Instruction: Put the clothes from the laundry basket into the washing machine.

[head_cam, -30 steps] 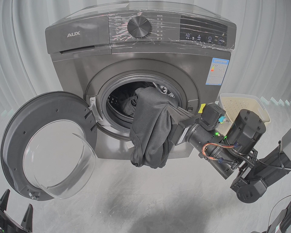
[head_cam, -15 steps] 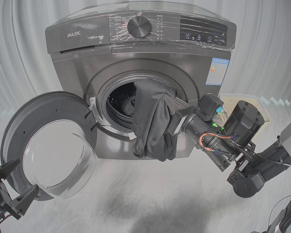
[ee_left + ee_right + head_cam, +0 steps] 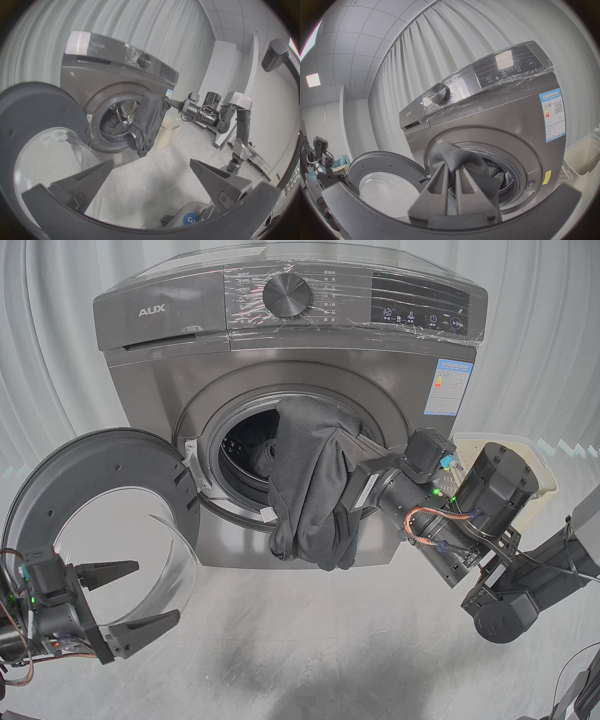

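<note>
Right gripper [image 3: 452,170]: fingers together, clamped on the dark grey garment [image 3: 309,490] at the drum mouth of the washing machine [image 3: 162,377]. The cloth hangs below this gripper over the rim; its top fold appears to be just inside. The laundry basket [image 3: 500,449] stands behind that arm. Left gripper [image 3: 155,590]: fingers wide apart, holding nothing, in front of the open door [image 3: 94,465]. Since a second ago the left gripper has moved sideways, and the garment has been lifted slightly.

Head above, wrists flanking — all face washing machine [image 3: 162,384].
</note>
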